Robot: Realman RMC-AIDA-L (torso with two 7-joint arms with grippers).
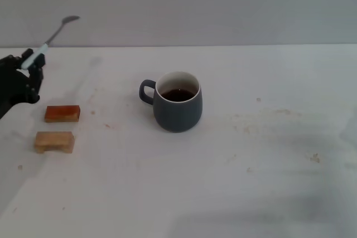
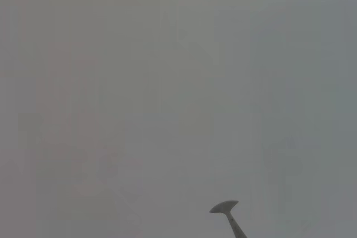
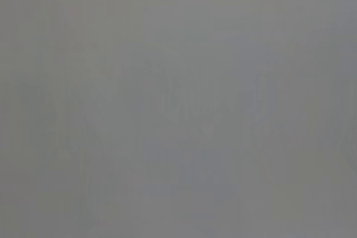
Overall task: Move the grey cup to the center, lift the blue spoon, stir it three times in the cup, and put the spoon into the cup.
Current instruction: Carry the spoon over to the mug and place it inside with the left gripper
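Spoon first: the blue spoon [image 1: 49, 40] is held aloft at the far left, its long axis slanting up and away, grey metal bowl highest and pointing right, pale blue handle low. The left gripper [image 1: 32, 64] is clamped on that handle end. In the left wrist view only the bowl tip shows, seemingly edge-on. The grey cup [image 1: 177, 108] stands upright mid-table [image 1: 268, 154], well apart from the spoon, handle to the left, cream-lined, holding dark liquid. Two wooden blocks [image 1: 61, 113] lie near the gripper.
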